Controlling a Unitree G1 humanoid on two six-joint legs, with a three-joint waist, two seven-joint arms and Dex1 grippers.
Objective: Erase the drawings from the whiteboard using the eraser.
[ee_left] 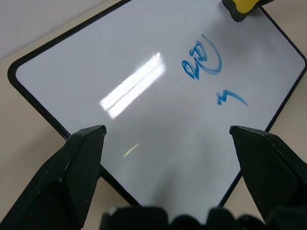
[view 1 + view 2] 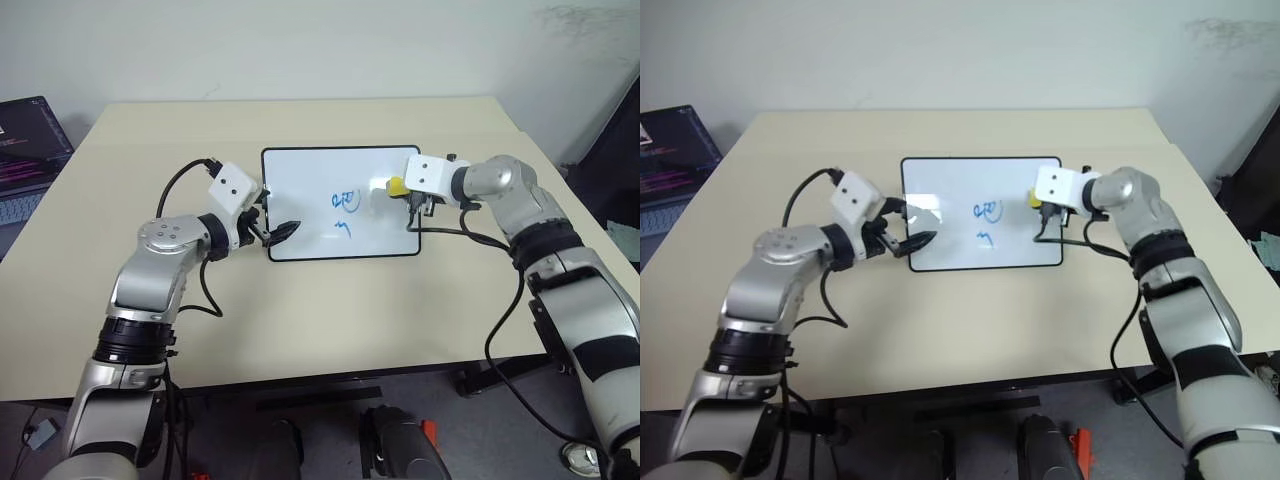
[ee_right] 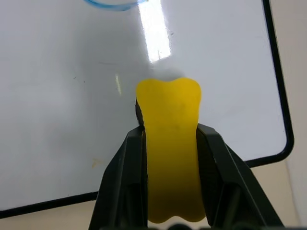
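Two blue drawings (image 2: 344, 210) can be made out on the whiteboard (image 2: 310, 175), which lies flat at the centre of the head view on the beige worktop (image 2: 330, 310) — a round scribble with a small zigzag just below it, both a little right of the board's middle; a third mark, if there is one, I cannot make out. The yellow eraser (image 3: 171, 143) is clamped between the black fingers of the right gripper (image 2: 413, 205), jaws drawn in tight on its sides, its rounded end pointing onto the white surface near the board's right edge, to the right of the scribbles. Held this way, the working face can probably be dragged left across the ink; whether it is pressing on the board now I cannot say. The left gripper (image 2: 281, 232) sits at the board's lower left corner, jaws wide apart and holding nothing, its fingertips (image 1: 86, 143) over the white surface in the wrist view — likely placed there to steady the board against sliding when the wiping begins. A laptop (image 2: 25, 150) sits at the left edge of the frame, well apart from the work.
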